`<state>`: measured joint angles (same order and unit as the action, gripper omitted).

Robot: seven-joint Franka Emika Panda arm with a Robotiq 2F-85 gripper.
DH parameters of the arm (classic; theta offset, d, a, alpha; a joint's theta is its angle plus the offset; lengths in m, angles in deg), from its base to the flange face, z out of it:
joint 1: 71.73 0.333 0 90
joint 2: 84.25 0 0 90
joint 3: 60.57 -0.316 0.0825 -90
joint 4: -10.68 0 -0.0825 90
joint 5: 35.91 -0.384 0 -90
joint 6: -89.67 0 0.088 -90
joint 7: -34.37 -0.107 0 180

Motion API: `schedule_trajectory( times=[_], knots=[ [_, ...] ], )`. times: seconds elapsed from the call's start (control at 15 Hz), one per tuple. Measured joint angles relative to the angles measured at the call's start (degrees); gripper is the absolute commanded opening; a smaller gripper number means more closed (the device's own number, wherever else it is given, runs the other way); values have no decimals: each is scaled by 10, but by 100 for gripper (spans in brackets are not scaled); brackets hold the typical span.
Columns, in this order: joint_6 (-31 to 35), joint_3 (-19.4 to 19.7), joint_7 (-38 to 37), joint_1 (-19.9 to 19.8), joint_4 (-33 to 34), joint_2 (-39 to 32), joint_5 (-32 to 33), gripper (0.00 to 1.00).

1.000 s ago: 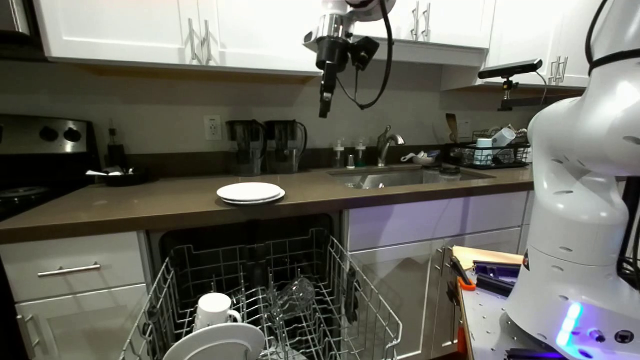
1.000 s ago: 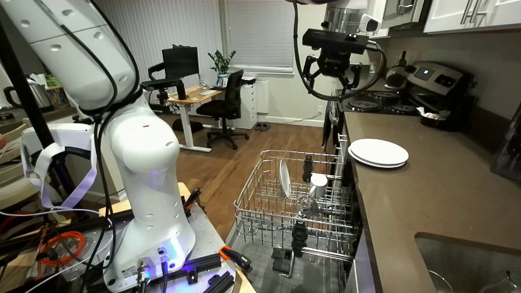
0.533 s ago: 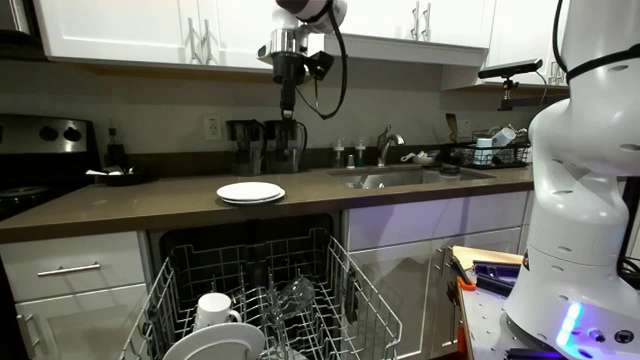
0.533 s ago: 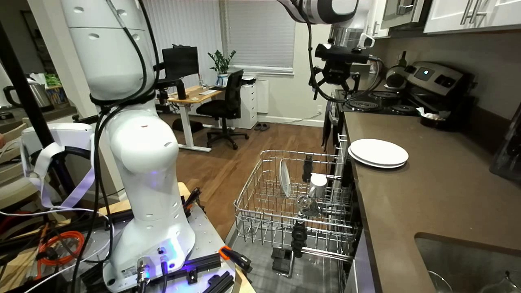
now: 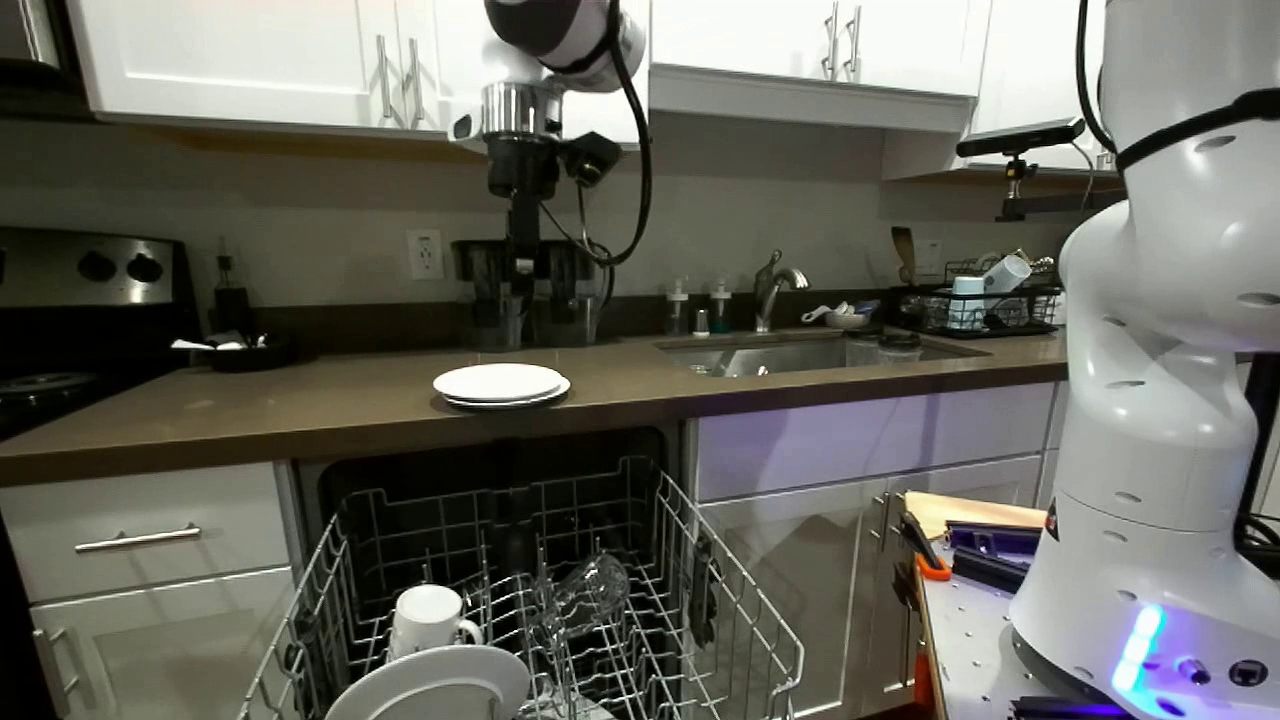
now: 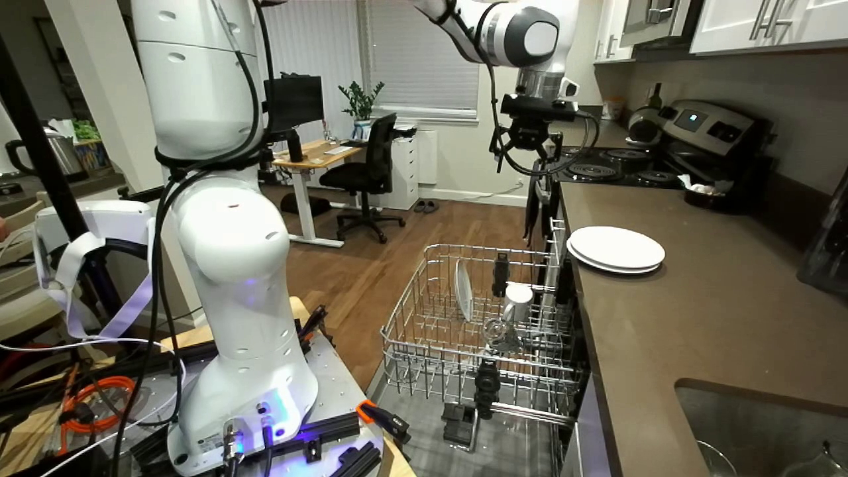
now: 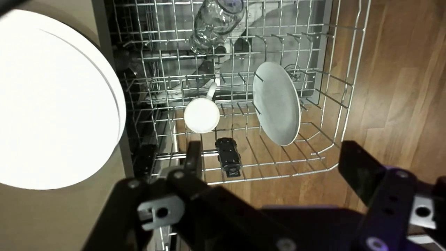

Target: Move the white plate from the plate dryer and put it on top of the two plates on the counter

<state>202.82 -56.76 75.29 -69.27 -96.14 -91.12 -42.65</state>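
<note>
Sitting btwn wht plate (image 7: 278,104) & cntr (image 6: 729,318): mug (image 7: 202,115); glass (image 7: 217,21) nrby.

No legible text, brands or numbers in any view. Stove display (image 6: 691,119) lit, characters too small to read. Small label (image 6: 211,442) on the robot base (image 6: 228,397): print too tiny. Light marks on the black-and-orange tool (image 6: 386,421) near it: also illegible.
</note>
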Motion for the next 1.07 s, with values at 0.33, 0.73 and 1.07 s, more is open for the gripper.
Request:
schedule_trajectory(
  times=[0.33,0.73,1.07],
  knots=[
    [36,-34,-3,0,6,-62,17,100],
    [36,-43,-3,0,33,-100,26,100],
    [91,-55,-3,-4,33,-118,18,100]
  ],
)
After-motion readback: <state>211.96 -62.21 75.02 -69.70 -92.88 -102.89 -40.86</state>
